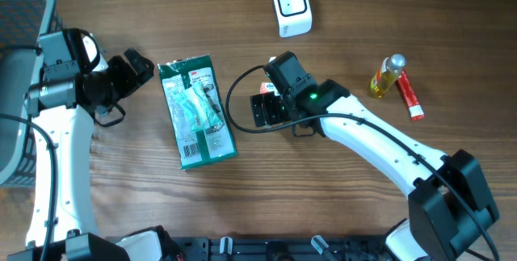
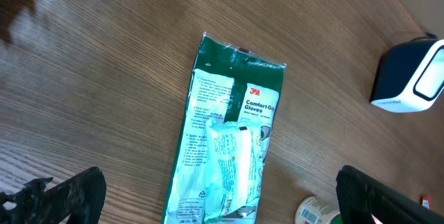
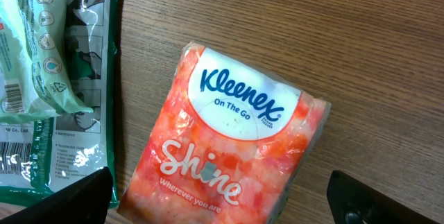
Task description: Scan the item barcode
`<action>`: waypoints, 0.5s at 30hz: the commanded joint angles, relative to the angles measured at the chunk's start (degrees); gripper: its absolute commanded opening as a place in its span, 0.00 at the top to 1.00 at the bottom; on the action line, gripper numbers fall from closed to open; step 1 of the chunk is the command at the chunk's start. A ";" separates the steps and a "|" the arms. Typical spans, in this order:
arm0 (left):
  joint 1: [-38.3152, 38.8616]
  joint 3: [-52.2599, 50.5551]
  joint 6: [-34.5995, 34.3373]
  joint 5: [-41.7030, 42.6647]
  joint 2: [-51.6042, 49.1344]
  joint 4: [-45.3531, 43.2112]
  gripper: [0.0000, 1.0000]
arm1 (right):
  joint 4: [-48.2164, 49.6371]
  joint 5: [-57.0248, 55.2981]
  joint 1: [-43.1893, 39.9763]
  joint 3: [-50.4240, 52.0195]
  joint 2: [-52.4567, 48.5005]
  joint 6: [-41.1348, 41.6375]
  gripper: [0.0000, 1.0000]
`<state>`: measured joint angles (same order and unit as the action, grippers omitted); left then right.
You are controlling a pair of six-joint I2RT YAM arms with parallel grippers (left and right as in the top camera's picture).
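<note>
Green-and-white plastic glove packet lies flat on the wooden bench between the two arms, with its barcode label facing up. The left gripper hangs released just beside the packet's left edge. The right gripper, also spread wide and empty, hovers over an orange Kleenex tissue pack lying just right of the packet. A white box-shaped scanner stands farther back.

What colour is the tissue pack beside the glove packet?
The tissue pack is mottled orange-red with a white, blue-lettered label; clearest in right wrist view.
</note>
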<state>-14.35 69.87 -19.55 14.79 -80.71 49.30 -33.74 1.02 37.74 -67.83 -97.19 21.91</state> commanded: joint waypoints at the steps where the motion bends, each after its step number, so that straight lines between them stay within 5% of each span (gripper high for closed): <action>1: 0.11 0.48 1.16 -0.31 0.31 -0.15 0.00 | 0.24 -0.98 0.20 0.24 -0.87 0.76 0.01; 8: 0.11 0.46 1.16 -0.31 0.31 -0.17 0.00 | 0.35 -1.03 0.07 -0.46 -0.74 -1.09 0.04; 11: 0.11 0.46 1.16 -0.31 0.31 -0.15 0.00 | -10.75 -1.05 -1.07 -12.72 -0.74 -0.37 0.09; 15: 0.09 0.46 1.16 -0.31 0.31 -0.15 0.00 | -15.21 -1.38 -0.87 -16.26 -1.68 3.65 0.00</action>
<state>-14.35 69.87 -19.55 14.79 -80.71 49.28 -48.12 0.97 36.82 -83.79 -97.82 22.92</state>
